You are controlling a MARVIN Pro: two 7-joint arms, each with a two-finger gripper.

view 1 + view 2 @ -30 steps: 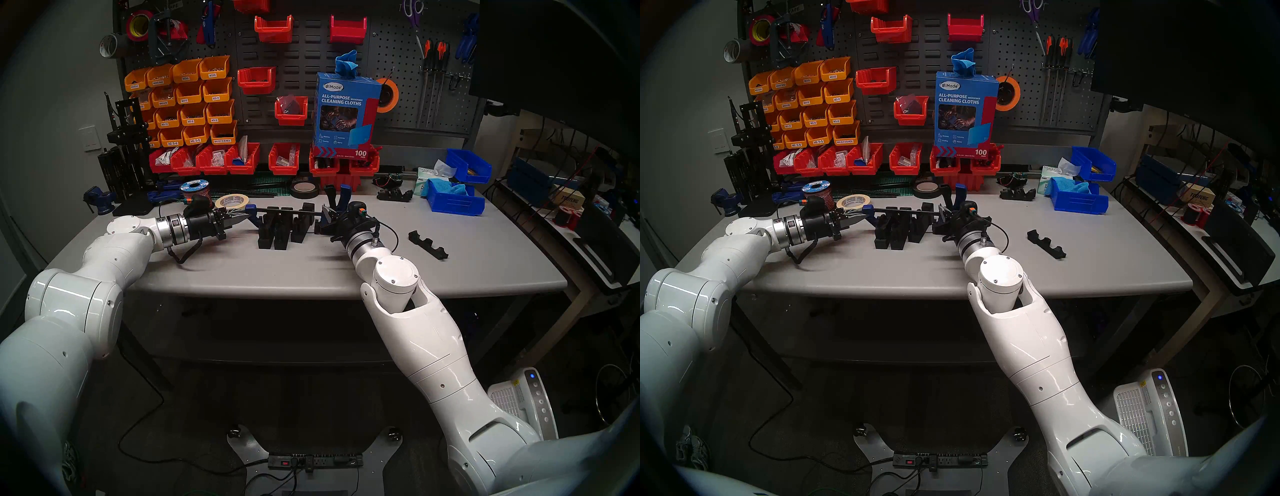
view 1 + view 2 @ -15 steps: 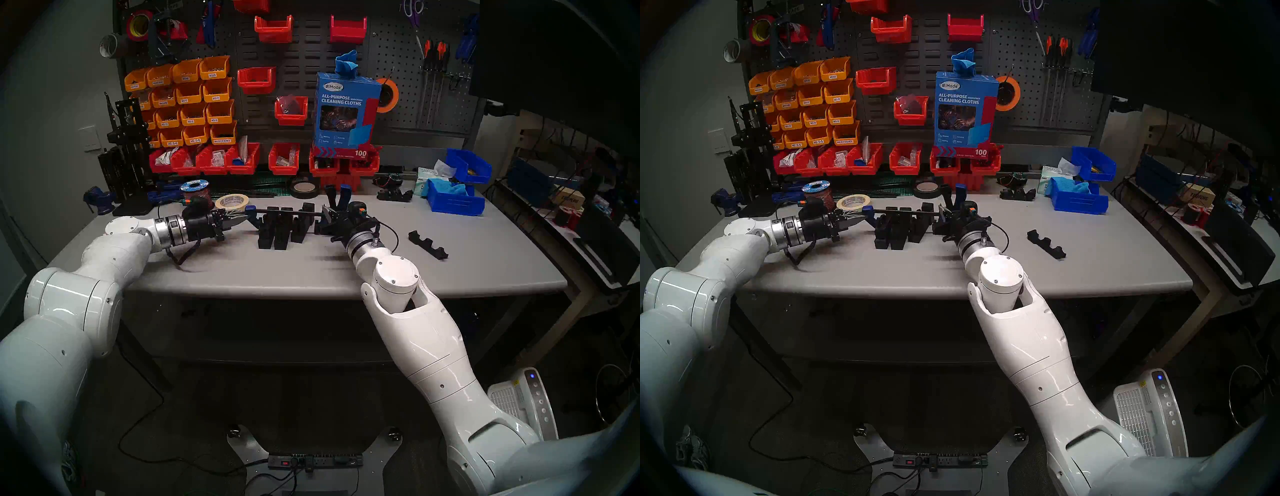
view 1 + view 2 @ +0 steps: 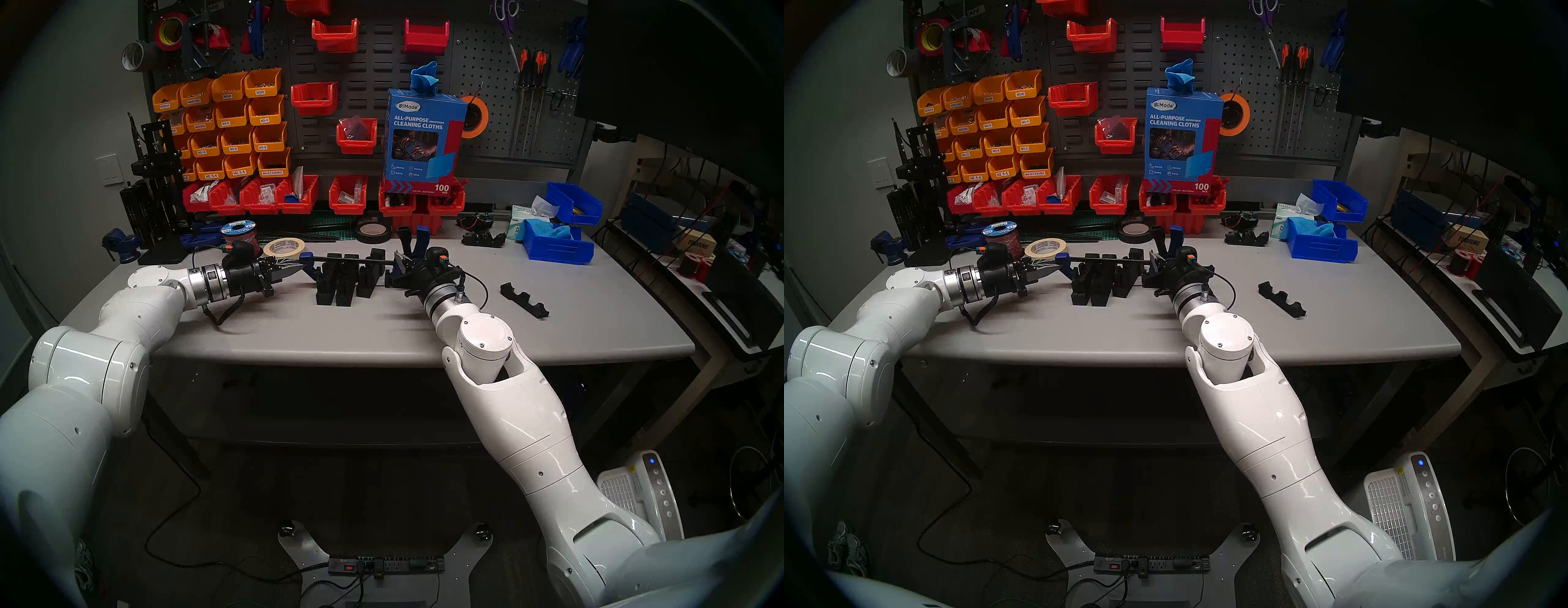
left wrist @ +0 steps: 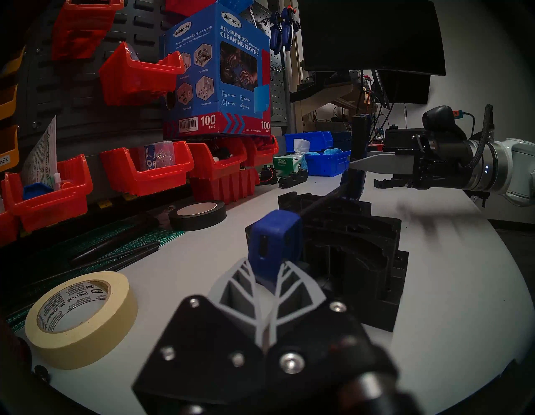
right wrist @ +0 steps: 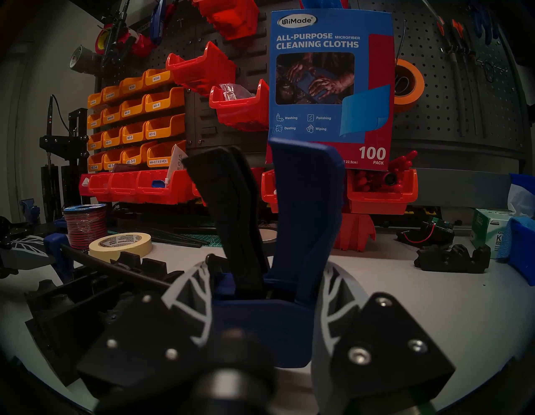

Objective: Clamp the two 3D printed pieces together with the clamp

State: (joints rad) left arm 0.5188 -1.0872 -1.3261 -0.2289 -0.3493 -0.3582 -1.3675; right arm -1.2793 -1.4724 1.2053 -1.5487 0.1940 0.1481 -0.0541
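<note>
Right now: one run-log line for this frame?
left gripper: shut on clamp end jaw | right gripper: shut on clamp handle | bar over printed pieces | pieces on table

Glossy white arms, silver wrist rings, black end effector housings, grey ribbed fingers

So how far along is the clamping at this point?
Done: the clamp is lifted, its bar across the two 3D printed pieces. In hand: left gripper pinches the blue end jaw, right gripper holds the handle body. Left: squeezing the trigger; whether the jaws press the pieces cannot be told.
</note>
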